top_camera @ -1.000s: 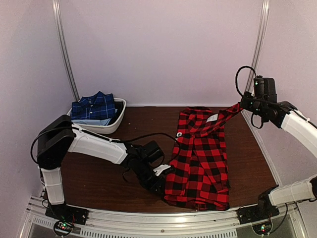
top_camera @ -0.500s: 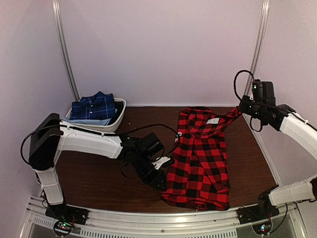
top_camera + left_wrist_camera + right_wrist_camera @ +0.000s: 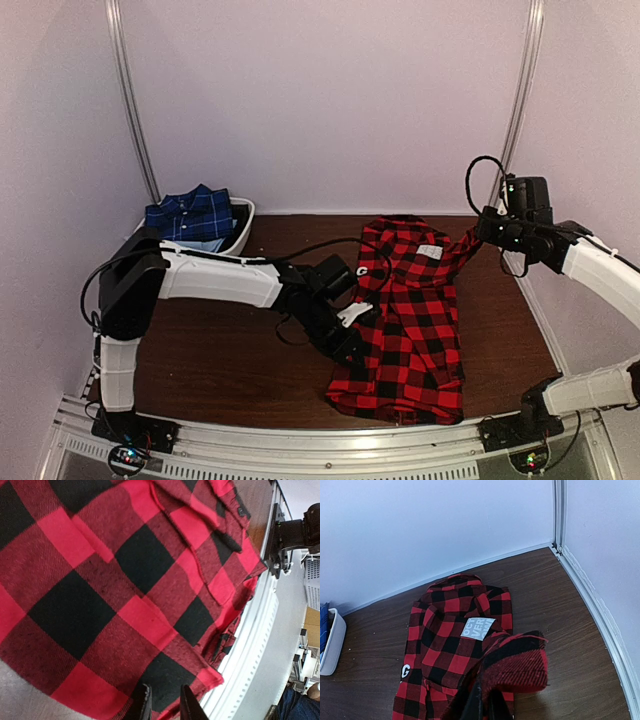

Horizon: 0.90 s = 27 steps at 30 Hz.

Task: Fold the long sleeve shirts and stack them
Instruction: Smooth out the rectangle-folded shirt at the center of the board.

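The red-and-black checked long sleeve shirt (image 3: 412, 320) lies lengthwise on the right half of the brown table, with a white label (image 3: 477, 628) near its collar. My right gripper (image 3: 482, 228) is shut on a raised sleeve end (image 3: 520, 667) and holds it above the shirt's far right corner. My left gripper (image 3: 352, 338) hovers over the shirt's left side. Its fingers (image 3: 143, 704) stand a little apart above the checked cloth (image 3: 125, 580) near the hem, with nothing pinched between them. The navy blue long sleeve shirt (image 3: 190, 215) lies folded at the back left.
A white tub (image 3: 238, 246) at the back left holds the navy shirt. A metal rail (image 3: 330, 440) runs along the near edge, close to the red shirt's hem. Walls close in the back and both sides. The right arm's base (image 3: 520, 430) stands at the near right.
My left gripper has let go of the shirt's left edge, opened, and moved right and farther over the cloth. My right gripper has sunk slightly and shifted left with the sleeve.
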{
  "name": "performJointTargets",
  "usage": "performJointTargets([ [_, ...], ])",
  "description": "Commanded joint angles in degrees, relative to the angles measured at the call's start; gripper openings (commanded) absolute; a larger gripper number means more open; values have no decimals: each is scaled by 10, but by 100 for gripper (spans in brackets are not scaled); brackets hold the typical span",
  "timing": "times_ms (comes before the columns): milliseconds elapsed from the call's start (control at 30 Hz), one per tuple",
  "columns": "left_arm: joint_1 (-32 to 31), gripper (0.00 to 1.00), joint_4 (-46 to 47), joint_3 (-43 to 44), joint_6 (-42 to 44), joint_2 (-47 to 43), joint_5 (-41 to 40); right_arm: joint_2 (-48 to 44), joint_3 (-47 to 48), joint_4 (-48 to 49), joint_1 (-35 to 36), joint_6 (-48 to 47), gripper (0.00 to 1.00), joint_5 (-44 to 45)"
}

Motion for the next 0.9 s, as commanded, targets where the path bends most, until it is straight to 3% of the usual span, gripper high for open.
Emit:
performJointTargets([
  [0, -11, 21, 19, -3, 16, 35, 44, -12, 12, 8, -3, 5, 3, -18],
  [233, -30, 22, 38, -23, 15, 55, 71, -1, 9, 18, -3, 11, 3, -44],
  [567, -31, 34, 41, -23, 16, 40, 85, 32, 14, 37, -1, 12, 3, -71],
  [867, 65, 41, 57, 40, -7, -35, 54, 57, 6, 45, 13, -2, 2, -116],
])
